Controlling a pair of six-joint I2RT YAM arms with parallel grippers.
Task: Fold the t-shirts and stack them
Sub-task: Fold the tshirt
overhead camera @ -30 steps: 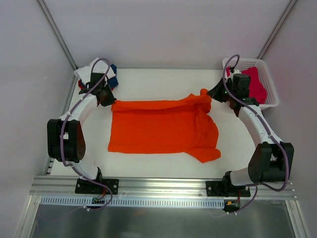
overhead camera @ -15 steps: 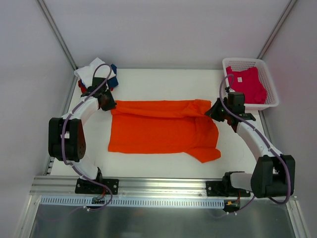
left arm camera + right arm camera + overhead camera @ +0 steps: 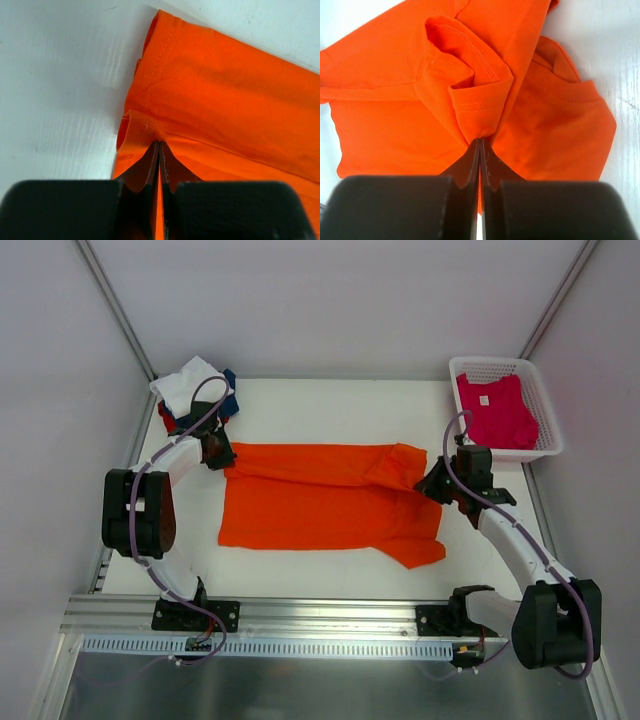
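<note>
Lying long axis L-R, orange tee (image 3: pixel 320 510), sleeves right

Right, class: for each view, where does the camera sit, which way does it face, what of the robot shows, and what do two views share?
Top external: above, behind the arms, facing down on the white table; both arms show, left claw and right claw pinching the bright orange cloth t-shirt.
Left wrist: on that wrist, facing along its shut claw at the shirt's hemmed corner; only fingers show.
Right wrist: likewise, facing a folded sleeve; only fingers show.
Shared: all show the orange shirt.
</note>
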